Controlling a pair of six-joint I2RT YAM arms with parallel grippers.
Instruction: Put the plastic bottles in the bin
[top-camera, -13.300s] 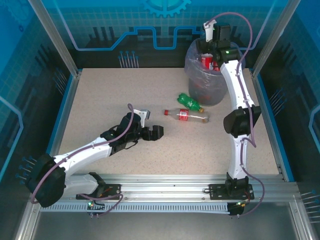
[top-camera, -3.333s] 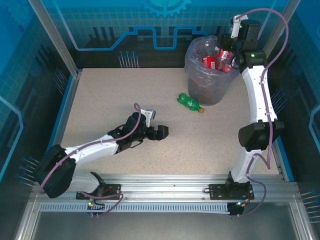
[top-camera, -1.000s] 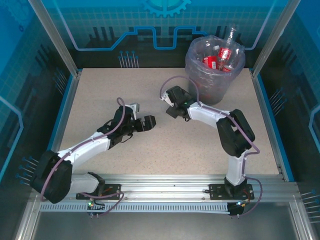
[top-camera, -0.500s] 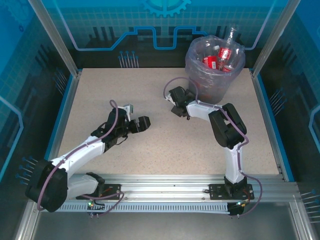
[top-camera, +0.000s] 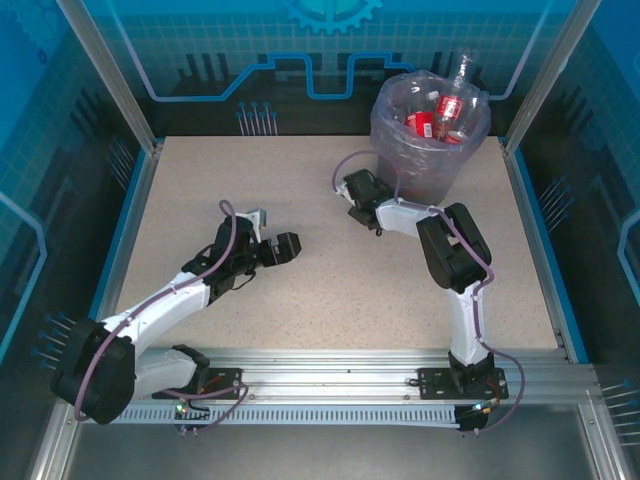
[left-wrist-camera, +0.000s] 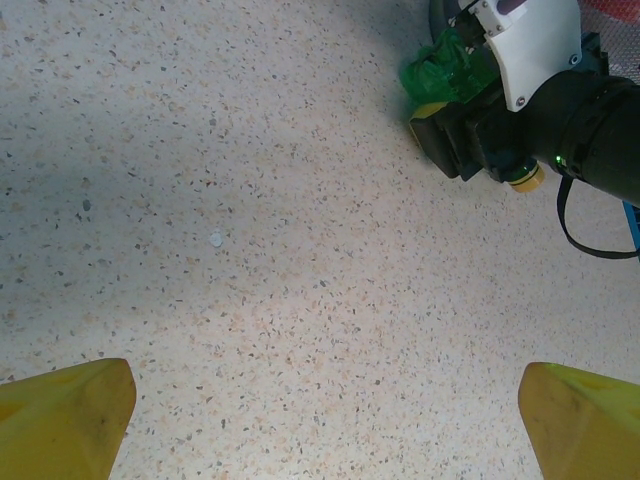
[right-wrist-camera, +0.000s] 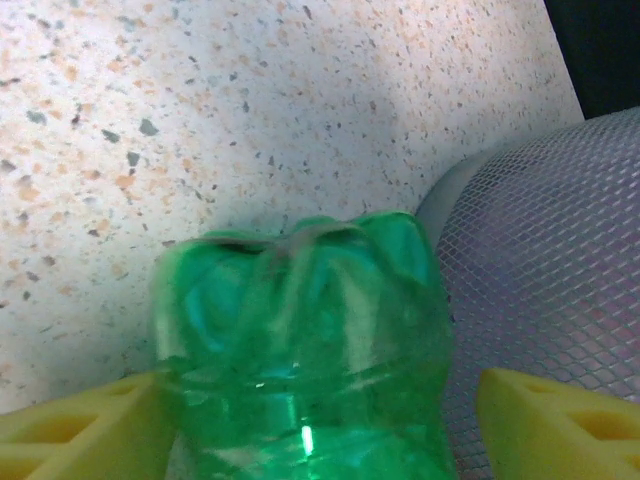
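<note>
Beige speckled table (top-camera: 250, 180) carries the bin (top-camera: 412, 168) inside a blue-panelled enclosure (top-camera: 200, 50).

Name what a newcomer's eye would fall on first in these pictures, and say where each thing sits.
The green bottle stands out: it lies on the table beside the bin, between the yellow fingers of the right hand. The bin, lined with a lavender bag at the table's far right, holds red-labelled bottles. The left hand hangs open over the speckled surface left of the middle.
</note>
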